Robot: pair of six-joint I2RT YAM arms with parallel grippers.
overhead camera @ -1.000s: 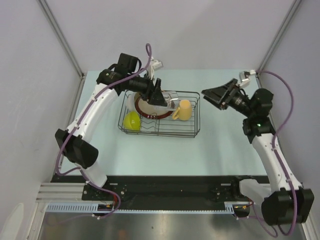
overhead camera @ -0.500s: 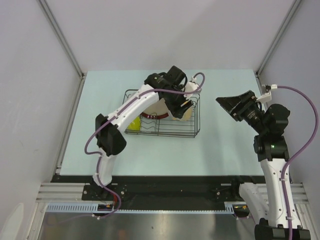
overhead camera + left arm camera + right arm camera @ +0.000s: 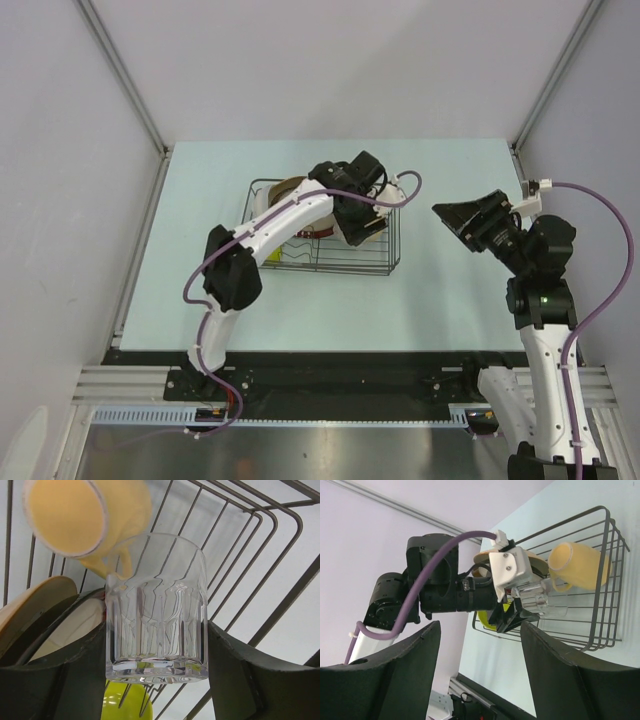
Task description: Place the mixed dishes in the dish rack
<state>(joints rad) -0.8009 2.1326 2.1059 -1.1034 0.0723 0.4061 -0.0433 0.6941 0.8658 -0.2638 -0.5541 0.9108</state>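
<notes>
The small clear glass sits between the two dark fingers of my left gripper, which is shut on it. It hangs over the right end of the black wire dish rack, just beside the cream cup with yellow handle lying in the rack. The lime-green bowl and two plates stand in the rack's left part. In the right wrist view the glass shows in the left gripper above the rack wires. My right gripper hovers open and empty to the right of the rack.
Pale blue tabletop surrounds the rack. Grey walls and metal corner posts close in the back and sides. The left arm reaches across the rack from the left.
The left arm has sunk lower over the rack's right part, bringing the glass down by the cup. The right arm drew back to the right and slightly lower.
</notes>
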